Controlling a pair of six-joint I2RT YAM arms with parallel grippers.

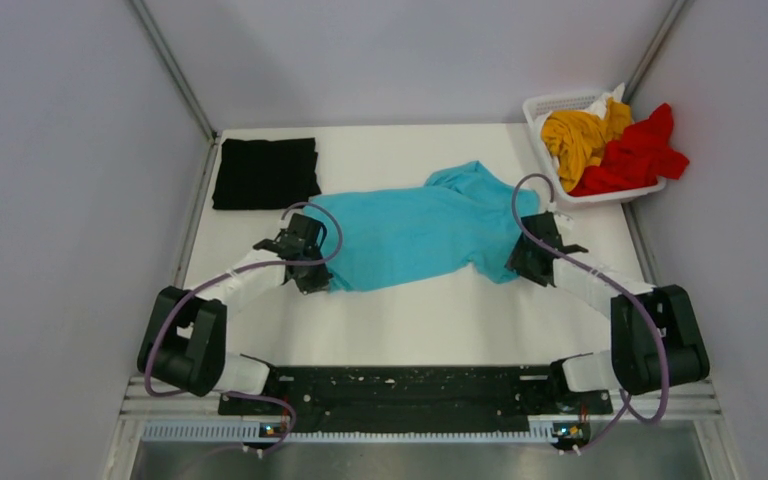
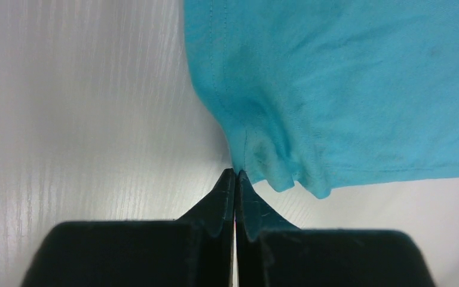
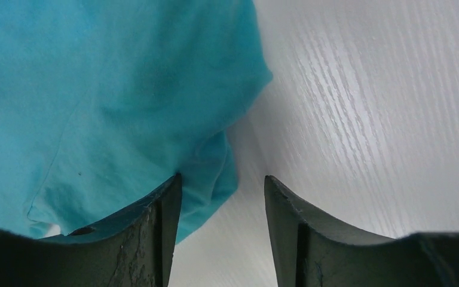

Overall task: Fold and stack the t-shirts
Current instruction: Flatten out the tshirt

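The turquoise t-shirt lies spread across the middle of the table. My left gripper is at its near-left corner. In the left wrist view the gripper is shut, its tips pinching the puckered hem corner of the shirt. My right gripper is at the shirt's near-right corner. In the right wrist view it is open, with a fold of the shirt against its left finger and partly between the jaws. A folded black t-shirt lies at the back left. The mustard yellow t-shirt and red t-shirt are crumpled in the basket.
The white lattice basket stands at the back right corner, partly over the table edge. Grey walls and metal posts enclose the white table on three sides. Purple cables loop over both arms.
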